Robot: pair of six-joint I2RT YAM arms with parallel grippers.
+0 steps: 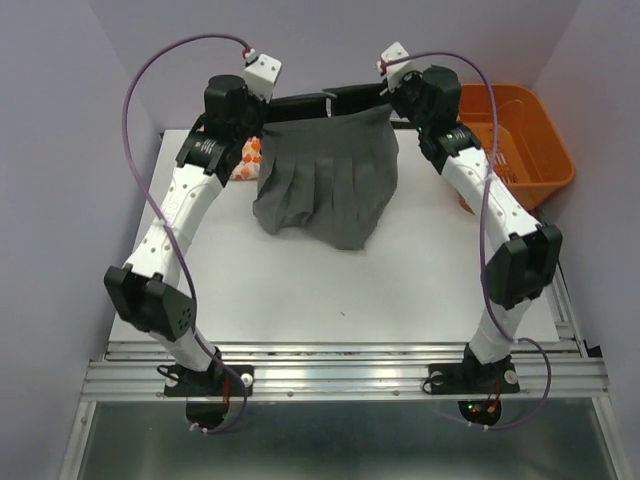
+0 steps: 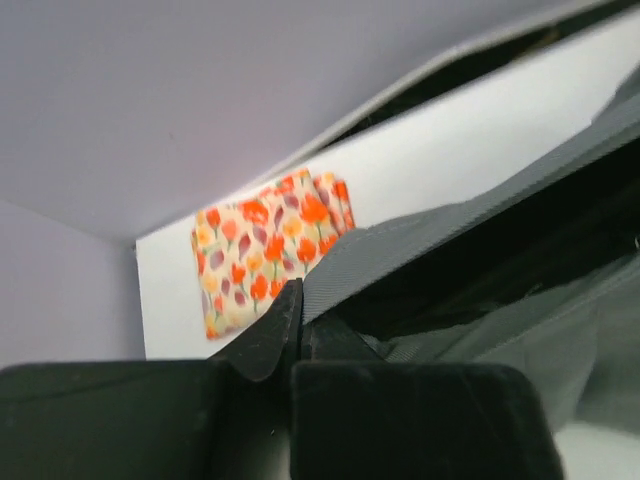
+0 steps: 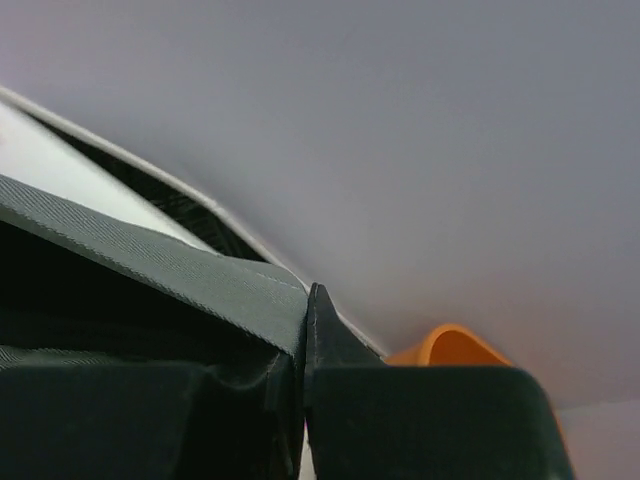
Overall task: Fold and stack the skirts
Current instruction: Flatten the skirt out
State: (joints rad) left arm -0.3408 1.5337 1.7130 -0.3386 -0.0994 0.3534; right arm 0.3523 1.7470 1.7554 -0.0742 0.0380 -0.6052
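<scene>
At the table's [image 1: 400,290] far-left corner the printed skirt [image 2: 265,265] lies folded. The left gripper [image 2: 300,300] and right gripper [image 3: 308,300] are pinched tight on the grey skirt [image 1: 325,175], which is not yet folded or stacked.

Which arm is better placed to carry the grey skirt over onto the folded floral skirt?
Left, probably. Both pincers are shut on the waistband of the grey skirt, but the left pincer holds the corner beside the floral skirt, while the right pincer holds the corner near the orange basket.
</scene>
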